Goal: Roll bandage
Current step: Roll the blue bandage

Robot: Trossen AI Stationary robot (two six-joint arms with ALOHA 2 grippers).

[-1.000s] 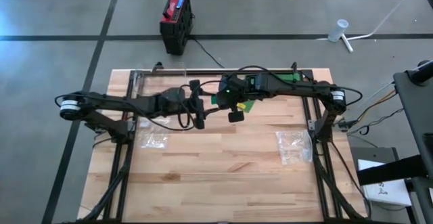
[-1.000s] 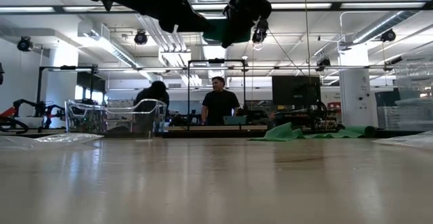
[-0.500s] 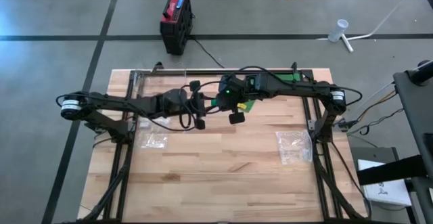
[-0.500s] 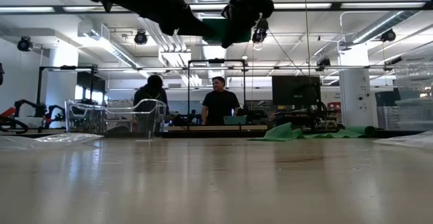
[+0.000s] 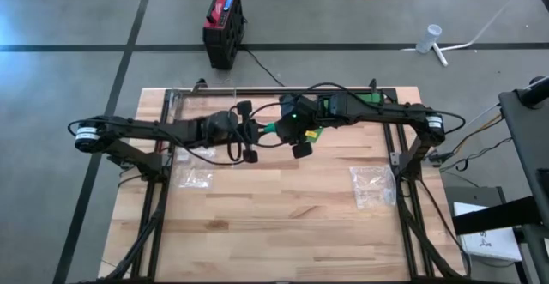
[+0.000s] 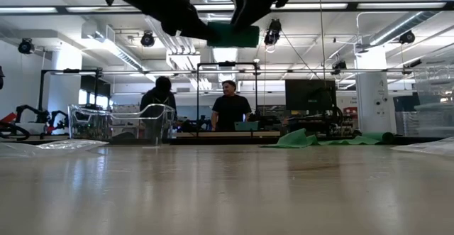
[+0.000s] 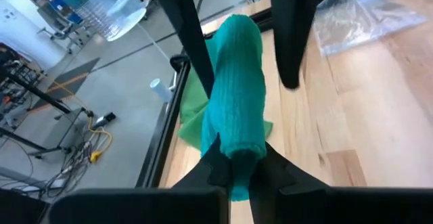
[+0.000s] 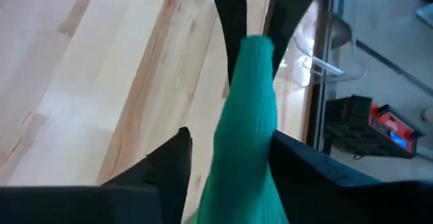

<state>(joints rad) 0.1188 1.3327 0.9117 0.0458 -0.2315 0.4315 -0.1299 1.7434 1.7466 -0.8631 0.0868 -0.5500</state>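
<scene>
I had the bandage [image 7: 237, 109] in mid-air above the tabletop [image 5: 283, 224], left claw [image 7: 237, 171] pinching one end, right claw [image 8: 226, 166] spread around it. If that pinch slipped, it could drop and unroll.

I see both arms raised mid-air, wrists meeting over the table's far centre. Left gripper [image 7: 237, 163] pinched closed; right gripper [image 8: 226, 156] fingers parted, facing it.
</scene>
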